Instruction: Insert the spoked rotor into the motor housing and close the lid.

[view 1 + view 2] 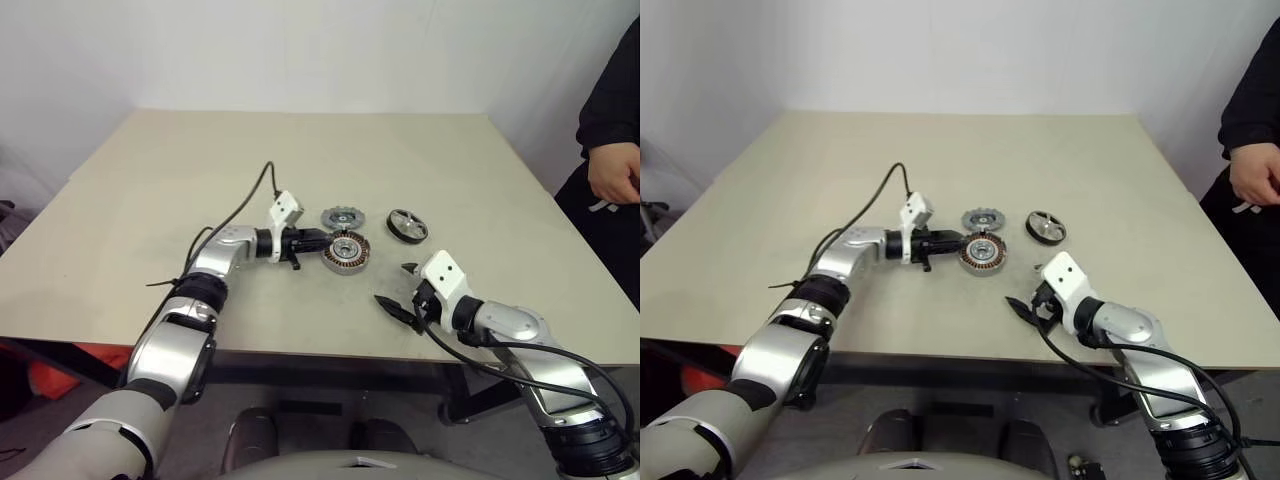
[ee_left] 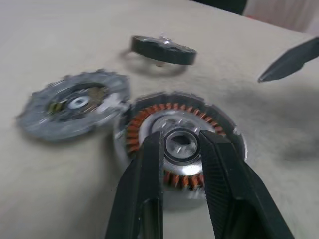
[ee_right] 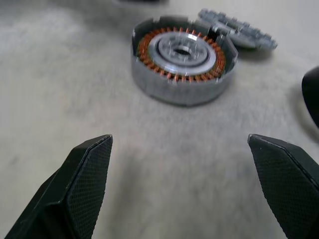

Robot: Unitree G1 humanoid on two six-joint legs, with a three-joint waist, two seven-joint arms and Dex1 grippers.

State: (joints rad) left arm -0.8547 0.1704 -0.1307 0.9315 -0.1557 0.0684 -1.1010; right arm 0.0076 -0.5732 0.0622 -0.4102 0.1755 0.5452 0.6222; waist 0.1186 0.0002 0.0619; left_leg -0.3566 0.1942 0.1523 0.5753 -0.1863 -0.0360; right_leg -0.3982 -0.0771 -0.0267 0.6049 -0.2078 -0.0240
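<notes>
The motor housing (image 1: 346, 251), a grey cup with copper windings, sits mid-table. Just behind it lies the notched lid (image 1: 341, 218), flat on the table. To their right stands the dark-rimmed spoked rotor (image 1: 407, 225), alone. My left gripper (image 1: 322, 241) points right at the housing's left rim. In the left wrist view its fingers (image 2: 144, 189) stand a narrow gap apart in front of the hub (image 2: 180, 142), with a small metal ring held between them. My right gripper (image 1: 393, 285) hovers wide open nearer the table's front edge, a little short of the housing (image 3: 182, 52), and is empty.
A person in dark clothes stands at the table's right side, one hand (image 1: 612, 172) by the edge. A black cable (image 1: 240, 210) runs from my left wrist back over the table (image 1: 150, 180). One right fingertip (image 2: 291, 62) shows in the left wrist view.
</notes>
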